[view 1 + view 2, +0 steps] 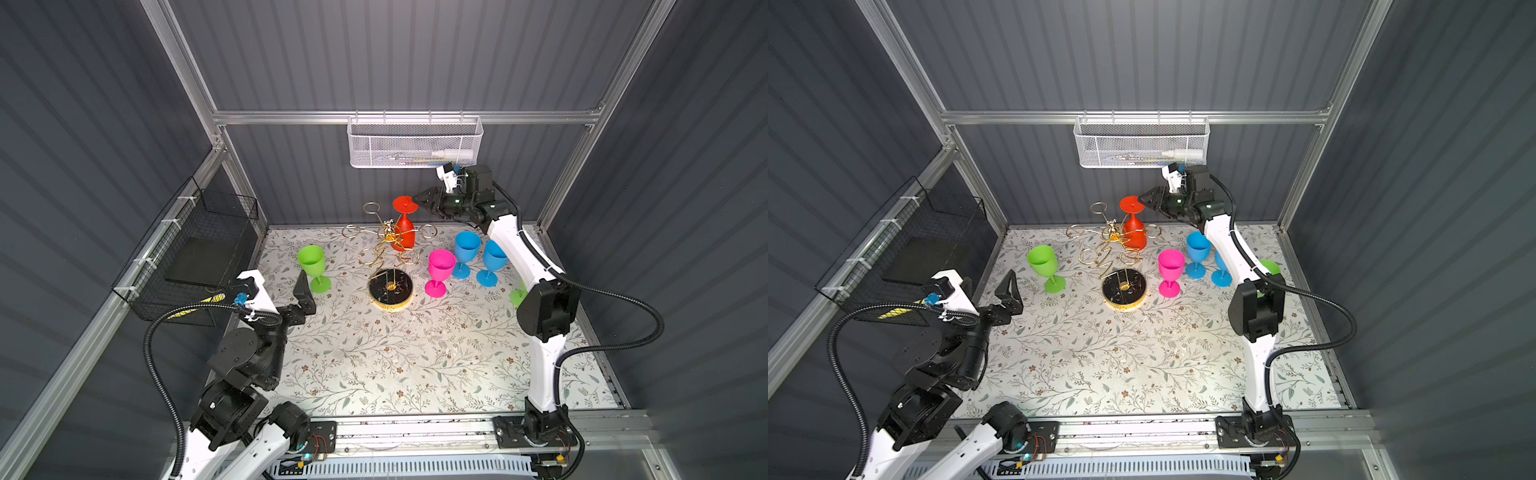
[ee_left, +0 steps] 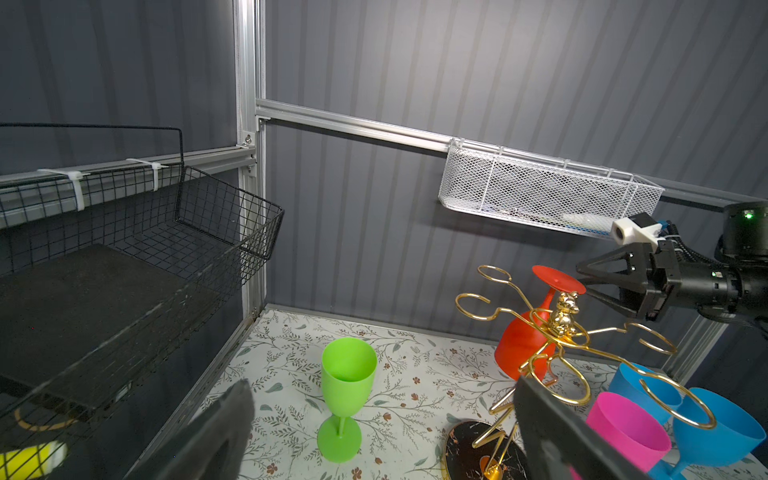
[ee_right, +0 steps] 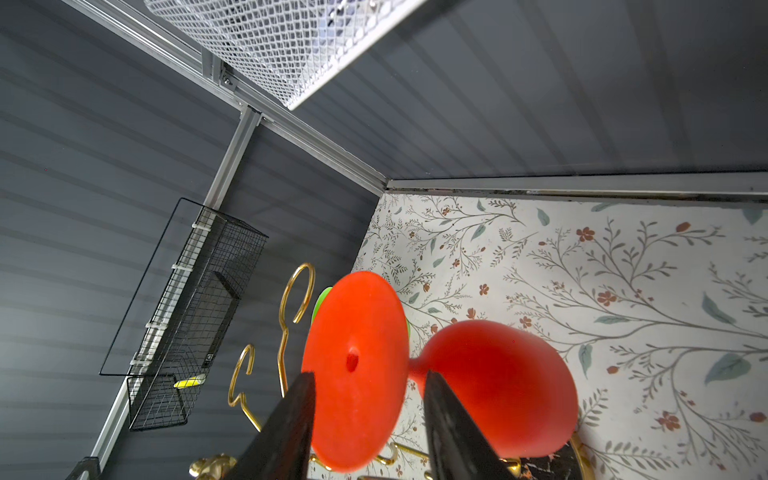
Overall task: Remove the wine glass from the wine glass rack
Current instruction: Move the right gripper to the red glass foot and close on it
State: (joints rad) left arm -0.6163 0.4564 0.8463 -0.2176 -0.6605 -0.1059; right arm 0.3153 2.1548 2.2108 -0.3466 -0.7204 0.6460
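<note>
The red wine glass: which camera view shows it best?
The right wrist view: the red wine glass is large and close, its foot between the right gripper's fingers. Both top views show it small and far. In the left wrist view wires of the rack cover part.

Right claw: white mesh basket close overhead, tight headroom. Foot of upturned red plastic goblet sits between its jaws; arms of gold wire rack just beyond and below. Two blue plastic goblets and a pink one crowd under its arm. Left claw: green plastic goblet just ahead, black wire basket beside; floral desk behind both claws lies open.
</note>
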